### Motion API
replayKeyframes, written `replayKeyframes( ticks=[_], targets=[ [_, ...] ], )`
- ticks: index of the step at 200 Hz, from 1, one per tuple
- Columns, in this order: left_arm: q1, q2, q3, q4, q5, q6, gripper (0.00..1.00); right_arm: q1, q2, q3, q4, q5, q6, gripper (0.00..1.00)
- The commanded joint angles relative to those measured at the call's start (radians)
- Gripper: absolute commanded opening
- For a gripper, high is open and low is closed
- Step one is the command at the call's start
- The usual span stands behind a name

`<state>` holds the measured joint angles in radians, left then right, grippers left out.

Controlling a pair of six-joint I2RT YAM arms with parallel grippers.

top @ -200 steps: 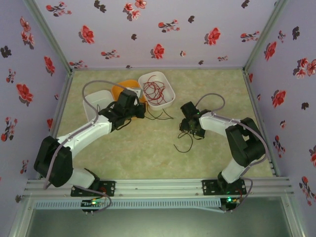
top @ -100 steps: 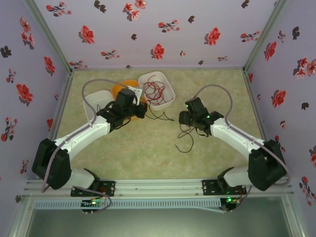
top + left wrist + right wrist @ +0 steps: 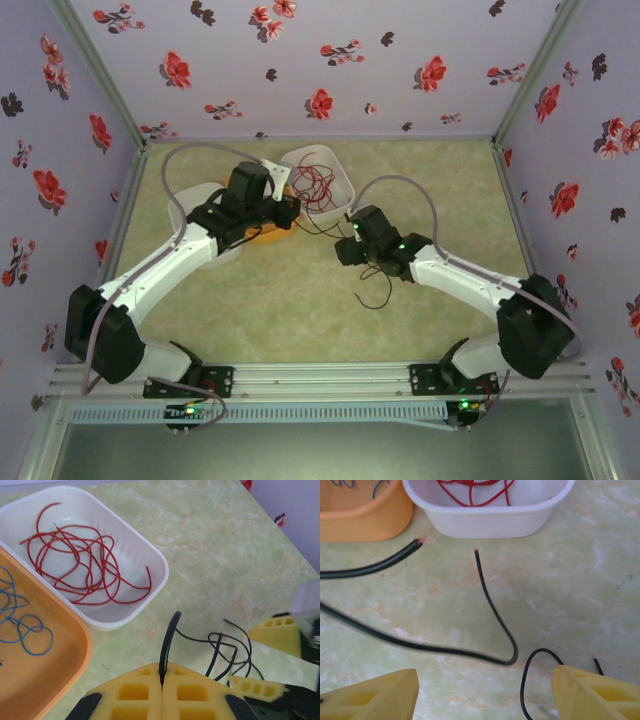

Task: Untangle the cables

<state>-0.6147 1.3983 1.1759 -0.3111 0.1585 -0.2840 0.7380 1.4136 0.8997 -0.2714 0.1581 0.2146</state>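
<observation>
Thin red cables point(image 3: 80, 560) lie in a loose looped pile inside the white tub point(image 3: 161, 575), upper left of the left wrist view. Blue cables point(image 3: 27, 630), a few open loops, sit in the orange tub point(image 3: 85, 645) at the left edge. Black cables point(image 3: 227, 652) are tangled on the table point(image 3: 225, 555), lower right. One black strand point(image 3: 169, 635) curves up at lower centre, pinched in the closed left gripper point(image 3: 161, 675).

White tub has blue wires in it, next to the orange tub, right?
No: the wires in the white tub are red, not blue, as the left wrist view shows. It does sit next to the orange tub.
</observation>
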Motion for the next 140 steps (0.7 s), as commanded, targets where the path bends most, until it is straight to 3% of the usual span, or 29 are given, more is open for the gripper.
replayKeyframes(
  ticks=[1, 13, 35, 69, 101, 140],
  targets=[
    [0.009, -0.014, 0.031, -0.050, 0.066, 0.033, 0.00, 0.007, 0.046, 0.039, 0.046, 0.020, -0.046, 0.70],
    [0.009, -0.023, 0.031, -0.067, 0.083, 0.041, 0.00, 0.007, 0.065, 0.042, 0.069, 0.036, -0.046, 0.64],
    [0.012, -0.043, 0.027, -0.105, 0.103, 0.058, 0.00, 0.008, 0.081, 0.050, 0.102, 0.116, -0.017, 0.41],
    [0.021, -0.068, 0.019, -0.170, 0.159, 0.080, 0.00, 0.006, 0.094, 0.085, 0.069, 0.297, 0.046, 0.25],
    [0.026, -0.082, 0.011, -0.230, 0.179, 0.109, 0.00, 0.004, 0.100, 0.112, 0.035, 0.321, 0.083, 0.23],
    [0.101, -0.155, -0.028, -0.221, 0.178, 0.066, 0.00, 0.004, 0.083, 0.122, 0.001, 0.306, 0.117, 0.29]
  ],
)
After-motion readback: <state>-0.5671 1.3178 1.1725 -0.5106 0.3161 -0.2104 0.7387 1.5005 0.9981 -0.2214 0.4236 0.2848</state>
